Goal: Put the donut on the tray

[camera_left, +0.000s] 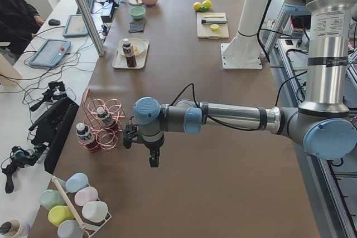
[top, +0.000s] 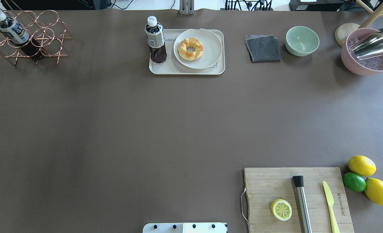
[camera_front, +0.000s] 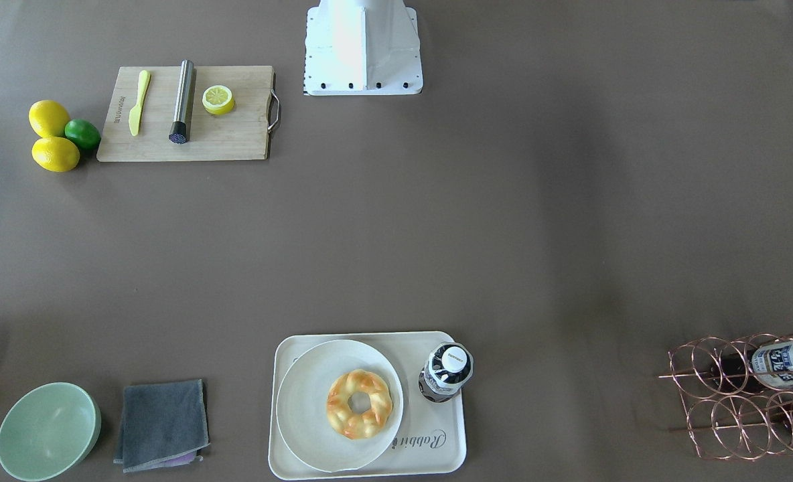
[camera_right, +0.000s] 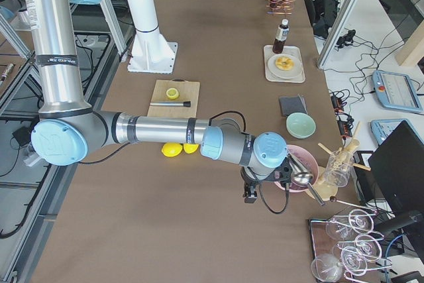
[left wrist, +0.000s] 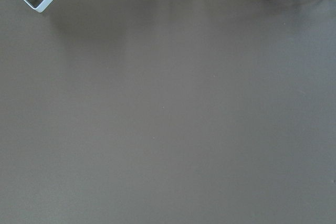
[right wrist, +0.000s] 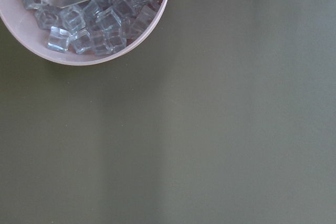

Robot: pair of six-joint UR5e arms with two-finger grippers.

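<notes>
The golden twisted donut (camera_front: 359, 404) lies on a round off-white plate (camera_front: 303, 402), and the plate rests on the cream tray (camera_front: 437, 448) with "Rabbit" lettering. The donut also shows in the overhead view (top: 190, 49) on the tray (top: 165, 68). A dark drink bottle (top: 155, 40) stands on the tray beside the plate. My left gripper (camera_left: 153, 160) hangs over the table near the wire rack, far from the tray. My right gripper (camera_right: 250, 195) hangs beside the pink bowl. Both show only in the side views, so I cannot tell whether they are open or shut.
A wire rack with bottles (top: 26, 35), a grey cloth (top: 263, 48), a green bowl (top: 302, 40) and a pink bowl of ice with a scoop (top: 369, 58) line the far edge. A cutting board (top: 275, 184) with a lemon half (top: 281, 209), lemons and a lime lie near the base.
</notes>
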